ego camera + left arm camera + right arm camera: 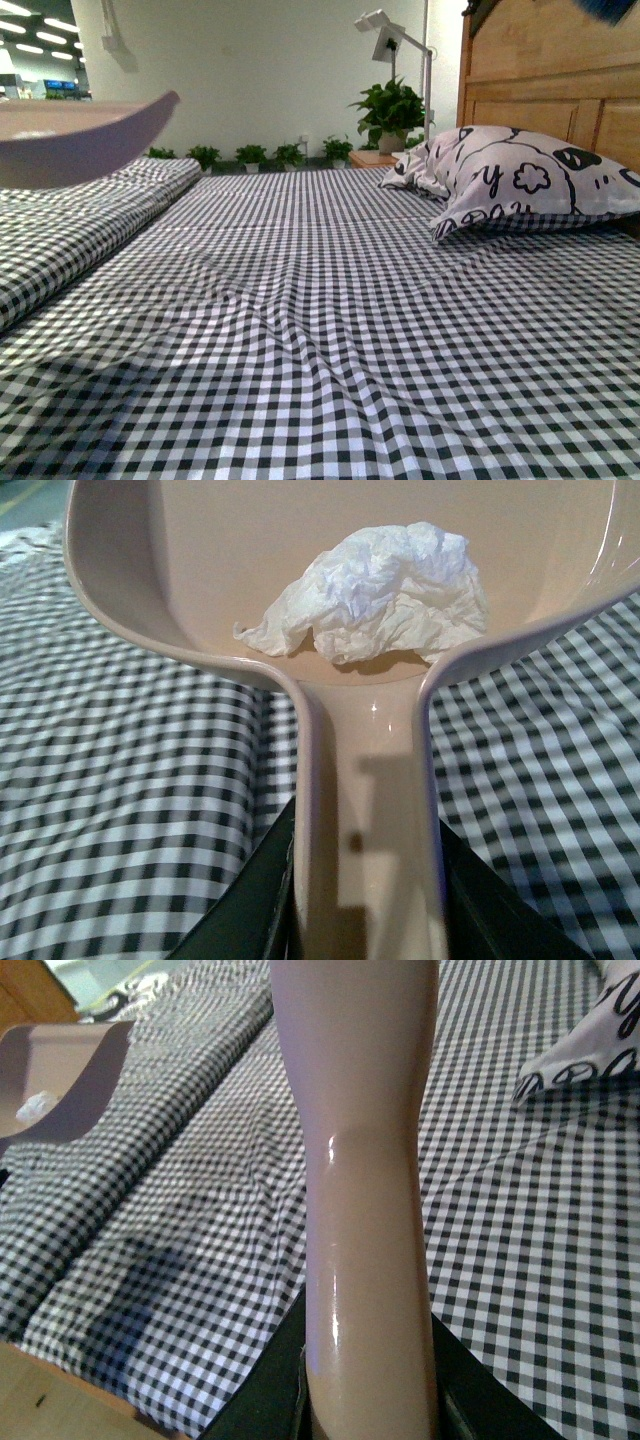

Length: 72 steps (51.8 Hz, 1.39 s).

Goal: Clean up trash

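Bright, even indoor light; ceiling lamps point(20, 25) glare (perhaps overexposed), near dustpan point(80, 135) blurred, soft shadows.

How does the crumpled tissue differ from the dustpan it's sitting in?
The tissue is white and wrinkled; the dustpan is pale pinkish-beige, smooth and glossy. The tissue is far smaller, covering only part of the pan's floor. The tissue lies loose, while the dustpan is gripped by its handle in the left hand, raised above the checked bed cover. Both are light in colour.
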Each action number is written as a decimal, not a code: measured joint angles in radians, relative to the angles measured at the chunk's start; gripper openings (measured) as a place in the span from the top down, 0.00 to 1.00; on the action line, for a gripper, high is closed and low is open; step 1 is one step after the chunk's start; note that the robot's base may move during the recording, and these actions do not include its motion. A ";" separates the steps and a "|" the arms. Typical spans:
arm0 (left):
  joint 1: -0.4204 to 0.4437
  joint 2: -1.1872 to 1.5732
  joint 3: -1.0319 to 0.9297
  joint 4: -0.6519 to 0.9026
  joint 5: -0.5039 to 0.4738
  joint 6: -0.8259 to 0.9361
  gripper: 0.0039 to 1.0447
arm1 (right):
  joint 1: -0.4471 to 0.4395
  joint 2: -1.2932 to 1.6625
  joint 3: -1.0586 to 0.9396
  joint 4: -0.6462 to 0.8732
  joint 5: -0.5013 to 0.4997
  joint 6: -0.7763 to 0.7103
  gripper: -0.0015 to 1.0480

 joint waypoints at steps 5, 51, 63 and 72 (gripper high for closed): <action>-0.013 -0.101 -0.024 -0.029 -0.062 -0.042 0.74 | -0.017 -0.086 -0.022 0.005 -0.006 0.042 0.82; -0.498 -0.921 -0.433 -0.228 -0.625 -0.103 0.74 | 0.010 -0.647 -0.270 0.026 -0.012 0.399 0.82; -0.525 -0.938 -0.470 -0.225 -0.653 -0.142 0.74 | 0.010 -0.638 -0.270 -0.017 0.061 0.377 0.82; -0.525 -0.940 -0.470 -0.225 -0.654 -0.148 0.74 | 0.010 -0.638 -0.270 -0.017 0.060 0.366 0.82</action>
